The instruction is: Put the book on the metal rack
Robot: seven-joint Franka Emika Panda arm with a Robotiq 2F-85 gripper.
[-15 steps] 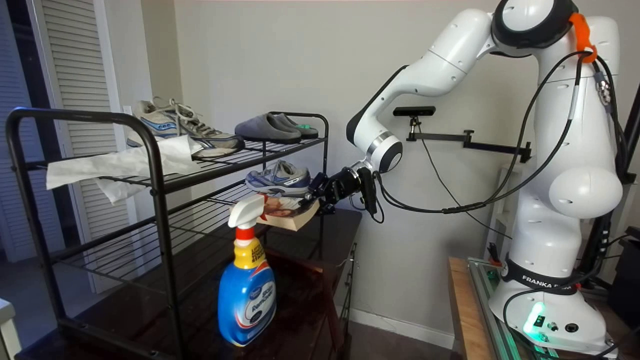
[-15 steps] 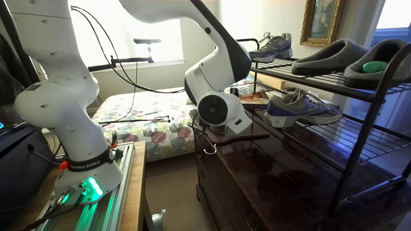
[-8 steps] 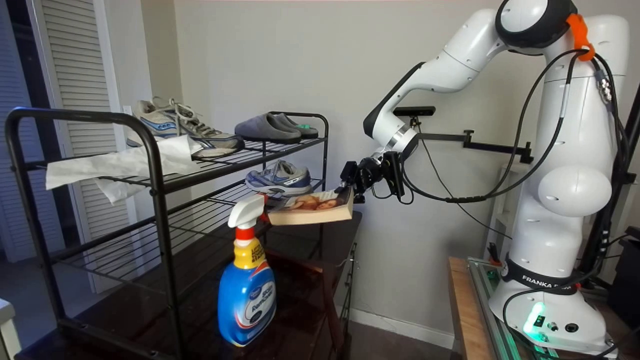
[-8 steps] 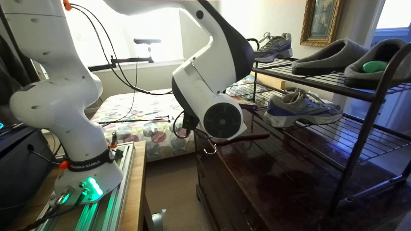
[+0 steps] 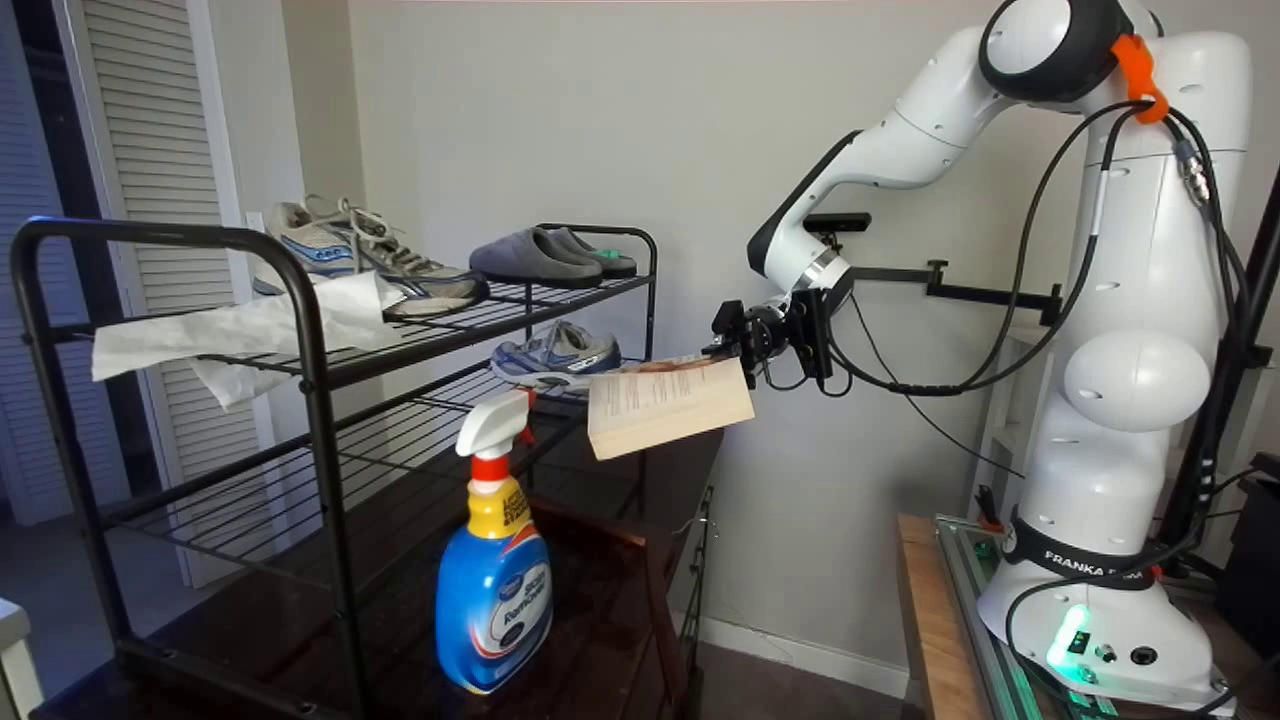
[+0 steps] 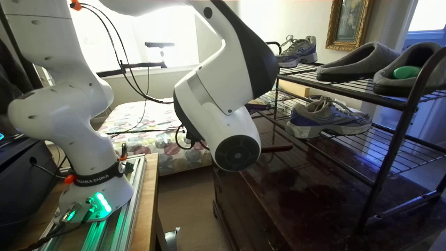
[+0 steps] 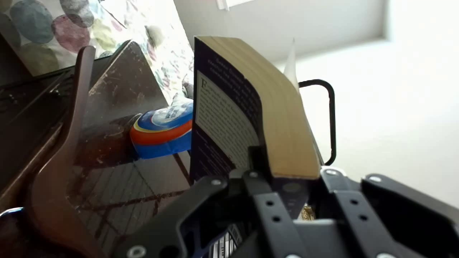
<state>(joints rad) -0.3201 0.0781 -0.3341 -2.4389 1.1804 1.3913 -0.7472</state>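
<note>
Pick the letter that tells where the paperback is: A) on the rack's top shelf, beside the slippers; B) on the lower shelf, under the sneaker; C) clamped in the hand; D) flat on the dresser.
C: the wrist view shows the hand closed on the paperback, which juts out from its grip.

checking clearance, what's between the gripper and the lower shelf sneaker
The book, held by the gripper, shows between them in an exterior view; a gap parts it from the sneaker in an exterior view.
</note>
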